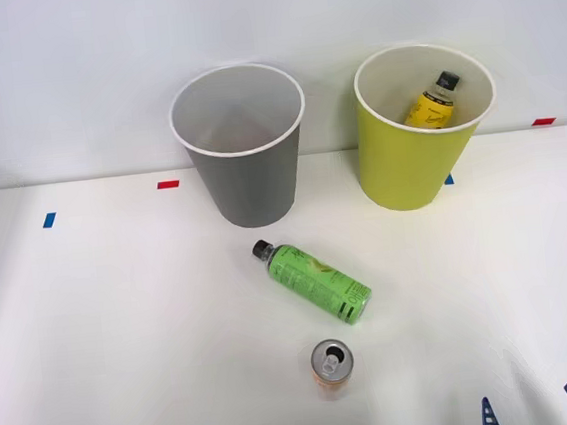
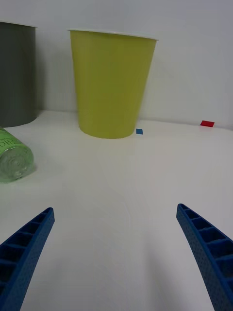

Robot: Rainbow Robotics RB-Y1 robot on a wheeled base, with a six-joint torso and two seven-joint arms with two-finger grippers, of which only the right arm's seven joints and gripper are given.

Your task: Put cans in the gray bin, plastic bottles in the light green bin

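A: On the white table point(image 1: 94, 331), how many bins stood, and how many drinks?

B: Two bins stood side by side at the back, apart from each other. The gray bin point(image 1: 242, 151) was on the left and the light green bin point(image 1: 413, 150) on the right. I counted two plastic bottles and one can.

A: Where was each one?

B: One bottle, the yellow-label bottle point(image 1: 432, 103), was already inside the light green bin, with its black cap up against the wall. The other one, the green-wrapped bottle point(image 1: 315, 280), lay on its side in front of the gray bin, its cap toward that bin. The orange can point(image 1: 331, 366) stood upright just in front of this bottle, not touching it.

A: And the right gripper point(image 2: 116, 252)?

B: It was low over the table at the near right corner. Its two blue ribbed fingers point(image 2: 26, 248) were spread wide and held nothing. From the wrist camera, the bottom of the lying bottle showed near one finger.
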